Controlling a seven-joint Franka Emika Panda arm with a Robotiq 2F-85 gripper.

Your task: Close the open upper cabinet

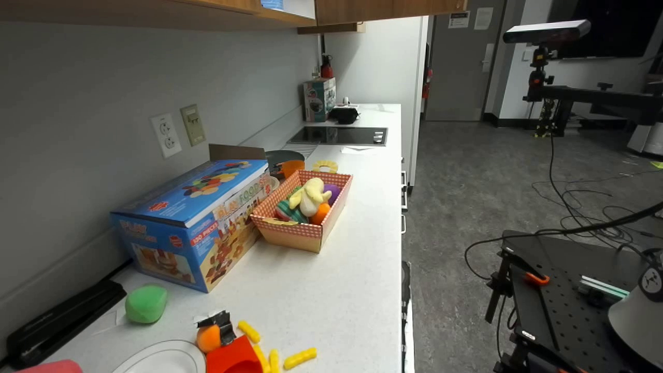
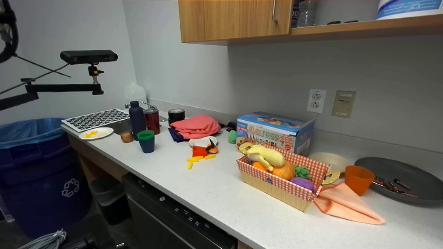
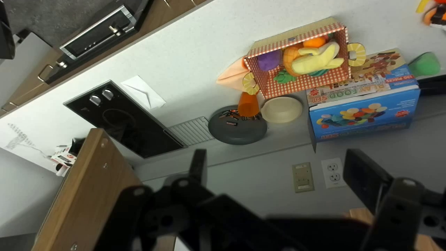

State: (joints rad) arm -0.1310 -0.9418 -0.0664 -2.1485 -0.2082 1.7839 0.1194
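The upper cabinet runs along the wall at the top of an exterior view, with only its lower part showing. A flat wooden door stands swung out into the room beside an open compartment. In an exterior view the cabinet's open shelf holds bottles and a white tub; the swung-out door is out of view there. My gripper is open and empty in the wrist view, its fingers wide apart with the wall behind them. It does not show in the exterior views. A wooden panel with screws is left of it; which part it is, I cannot tell.
A closed cabinet door with a metal handle adjoins the open shelf. Below, the counter bears a play food box, a checkered basket, a dark pan and a cooktop. A camera stands on an arm.
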